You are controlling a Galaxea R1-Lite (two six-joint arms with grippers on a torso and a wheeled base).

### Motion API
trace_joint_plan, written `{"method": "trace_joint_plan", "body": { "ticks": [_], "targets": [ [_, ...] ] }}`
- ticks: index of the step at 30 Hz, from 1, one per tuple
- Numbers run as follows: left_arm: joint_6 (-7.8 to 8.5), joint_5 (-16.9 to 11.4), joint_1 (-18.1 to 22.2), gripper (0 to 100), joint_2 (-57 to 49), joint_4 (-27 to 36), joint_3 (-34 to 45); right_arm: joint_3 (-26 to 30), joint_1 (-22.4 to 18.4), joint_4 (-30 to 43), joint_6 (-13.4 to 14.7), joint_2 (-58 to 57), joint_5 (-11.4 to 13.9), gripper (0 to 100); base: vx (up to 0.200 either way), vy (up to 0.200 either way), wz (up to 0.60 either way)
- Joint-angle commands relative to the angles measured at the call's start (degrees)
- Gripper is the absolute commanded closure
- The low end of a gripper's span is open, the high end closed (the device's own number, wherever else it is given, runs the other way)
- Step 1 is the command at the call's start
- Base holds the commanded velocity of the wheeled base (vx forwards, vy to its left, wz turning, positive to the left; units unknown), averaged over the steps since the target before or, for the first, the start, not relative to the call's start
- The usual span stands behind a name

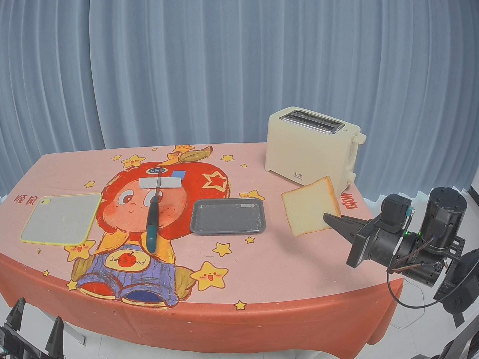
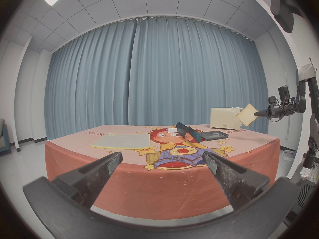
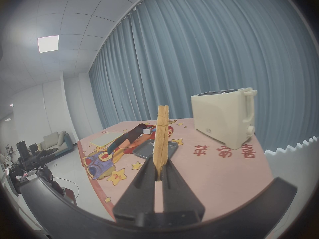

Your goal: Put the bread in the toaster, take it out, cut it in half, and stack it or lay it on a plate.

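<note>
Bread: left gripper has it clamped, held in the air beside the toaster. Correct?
Not quite: the right gripper has the bread clamped, not the left, as the head view shows. The rest stands: it is held in the air beside the toaster. The left gripper is open, with nothing in it.

Cartoon-printed pink tablecloth (image 1: pixel 299 265) covers the table before a blue curtain (image 1: pixel 224 51).

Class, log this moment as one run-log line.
right gripper: shut on bread, aloft beside toaster | left gripper: open, low before table | knife, tray, board: on table
</note>
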Motion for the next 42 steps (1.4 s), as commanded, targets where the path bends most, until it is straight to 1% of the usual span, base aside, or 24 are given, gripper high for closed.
{"method": "trace_joint_plan", "body": {
  "ticks": [1, 6, 8, 13, 18, 34, 42],
  "targets": [
    [-0.03, -0.02, 0.0, 0, -0.93, 0.02, 1.01, 0.02, -0.15, -0.48, -0.18, -0.44, 0.06, 100, 0.0, 0.0, 0.0],
    [-0.03, -0.02, 0.0, 0, -0.93, 0.02, 1.01, 0.64, -0.59, -3.73, -0.97, -0.09, 0.06, 100, 0.0, 0.0, 0.0],
    [-0.03, -0.02, 0.0, 0, -0.93, 0.02, 1.01, 0.72, -1.47, -4.88, -1.94, -0.09, 0.06, 100, 0.0, 0.0, 0.0],
    [-0.03, -0.02, 0.0, 0, -0.93, 0.02, 1.01, 0.64, -3.31, -5.32, -3.34, -0.71, 0.33, 100, 0.0, 0.0, 0.0],
    [-0.03, -0.02, 0.0, 0, -0.93, 0.02, 1.01, 0.55, -3.49, -5.32, -4.49, -1.76, 0.77, 100, 0.0, 0.0, 0.0],
    [-0.03, -0.02, 0.0, 0, -0.93, 0.02, 1.01, 0.11, -5.95, -5.32, -4.66, -3.08, 0.77, 100, 0.0, 0.0, 0.0],
    [-0.03, -0.02, 0.0, 0, -0.93, 0.02, 1.01, 0.28, -7.36, -5.32, -6.77, -3.78, 0.85, 100, 0.0, 0.0, 0.0]
  ]
}}
